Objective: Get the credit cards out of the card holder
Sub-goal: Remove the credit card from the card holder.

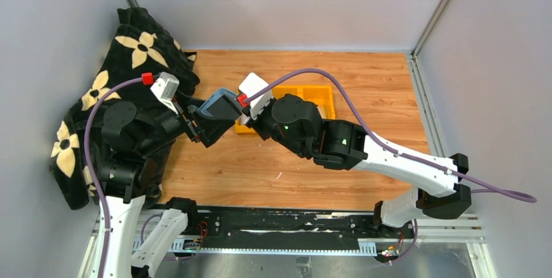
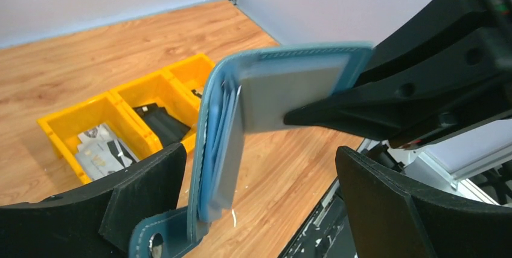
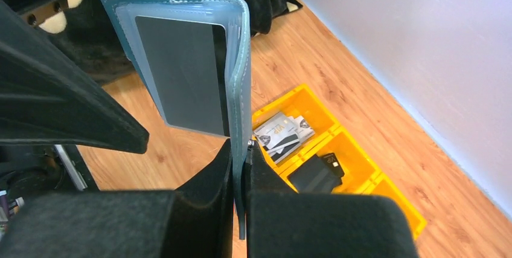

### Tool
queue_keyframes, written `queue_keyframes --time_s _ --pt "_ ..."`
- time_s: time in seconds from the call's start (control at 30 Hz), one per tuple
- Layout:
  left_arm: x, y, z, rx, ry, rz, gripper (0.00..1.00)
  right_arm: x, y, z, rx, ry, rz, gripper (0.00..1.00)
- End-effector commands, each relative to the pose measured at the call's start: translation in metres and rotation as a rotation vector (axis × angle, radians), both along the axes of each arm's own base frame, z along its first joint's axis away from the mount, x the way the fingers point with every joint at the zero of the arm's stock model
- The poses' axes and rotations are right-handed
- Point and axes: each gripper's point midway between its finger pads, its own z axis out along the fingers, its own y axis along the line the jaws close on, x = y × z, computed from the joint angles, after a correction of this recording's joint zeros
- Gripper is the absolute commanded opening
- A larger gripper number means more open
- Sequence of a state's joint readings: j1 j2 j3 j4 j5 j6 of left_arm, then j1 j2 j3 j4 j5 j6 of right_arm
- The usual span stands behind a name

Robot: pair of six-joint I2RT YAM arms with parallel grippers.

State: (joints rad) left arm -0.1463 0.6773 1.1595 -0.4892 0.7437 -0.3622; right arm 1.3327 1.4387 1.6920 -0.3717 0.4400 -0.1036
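The teal-blue card holder hangs open in the air between both grippers. My right gripper is shut on the edge of one cover; in the top view it sits over the yellow bins. A dark card lies in a clear sleeve facing the right wrist camera. In the left wrist view a grey card fills the sleeve of the card holder. My left gripper is open, its fingers wide on either side of the holder's lower edge. The snap tab hangs by the left finger.
A row of yellow bins stands on the wooden table behind the holder. One compartment holds silvery cards, the one beside it dark cards. A black cloth with cream flowers covers the left side.
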Motion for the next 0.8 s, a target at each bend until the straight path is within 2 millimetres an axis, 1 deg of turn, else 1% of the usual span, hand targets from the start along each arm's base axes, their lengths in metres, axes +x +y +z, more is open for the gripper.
queue_keyframes --time_s 0.0,0.07,0.13,0.2,0.23,0.27,0.3,0.33,0.37,0.4,0.43,0.47,0.5,0.63,0.67,0.77 --pt "-0.003 0.001 -0.006 0.025 -0.027 -0.005 0.97 -0.001 -0.008 0.027 0.042 -0.060 -0.020 0.00" --pt "-0.002 0.002 -0.007 0.048 -0.046 -0.002 0.90 -0.004 -0.009 0.029 0.063 -0.059 -0.002 0.00" --pt "-0.003 0.003 -0.008 0.075 -0.058 -0.004 0.77 -0.010 -0.012 0.033 0.100 -0.051 0.035 0.00" --pt "-0.005 0.002 -0.008 0.093 -0.064 -0.025 0.61 -0.015 -0.014 0.035 0.148 -0.010 0.087 0.00" --pt "-0.008 0.000 -0.007 0.092 -0.064 -0.040 0.55 -0.016 -0.015 0.034 0.174 0.015 0.112 0.00" --pt "-0.011 -0.002 -0.005 0.087 -0.064 -0.065 0.50 -0.017 -0.016 0.029 0.192 0.049 0.154 0.00" --pt "-0.015 -0.004 -0.003 0.081 -0.060 -0.085 0.48 -0.018 -0.017 0.028 0.224 0.082 0.185 0.00" --pt "-0.017 -0.005 0.000 0.073 -0.060 -0.096 0.47 -0.021 -0.017 0.027 0.264 0.124 0.225 0.00" --pt "-0.018 -0.006 0.004 0.064 -0.058 -0.104 0.46 -0.025 -0.020 0.032 0.316 0.156 0.281 0.00" --pt "-0.019 -0.007 0.006 0.057 -0.057 -0.107 0.46 -0.028 -0.019 0.028 0.342 0.200 0.326 0.00" --pt "-0.019 -0.007 0.010 0.038 -0.044 -0.102 0.46 -0.030 -0.023 0.036 0.406 0.221 0.368 0.00" --pt "-0.019 -0.008 0.014 0.028 -0.043 -0.104 0.46 -0.031 -0.026 0.036 0.441 0.248 0.400 0.00" --pt "-0.020 -0.009 0.019 0.010 -0.038 -0.111 0.45 -0.032 -0.028 0.041 0.488 0.258 0.433 0.00" --pt "-0.022 -0.015 0.038 -0.084 -0.019 -0.132 0.46 -0.035 -0.033 0.041 0.560 0.324 0.499 0.00" --pt "-0.022 -0.016 0.041 -0.104 -0.016 -0.137 0.47 -0.036 -0.033 0.040 0.562 0.328 0.512 0.00" --pt "-0.017 -0.016 0.041 -0.136 0.004 -0.122 0.59 -0.039 -0.032 0.042 0.565 0.335 0.533 0.00"
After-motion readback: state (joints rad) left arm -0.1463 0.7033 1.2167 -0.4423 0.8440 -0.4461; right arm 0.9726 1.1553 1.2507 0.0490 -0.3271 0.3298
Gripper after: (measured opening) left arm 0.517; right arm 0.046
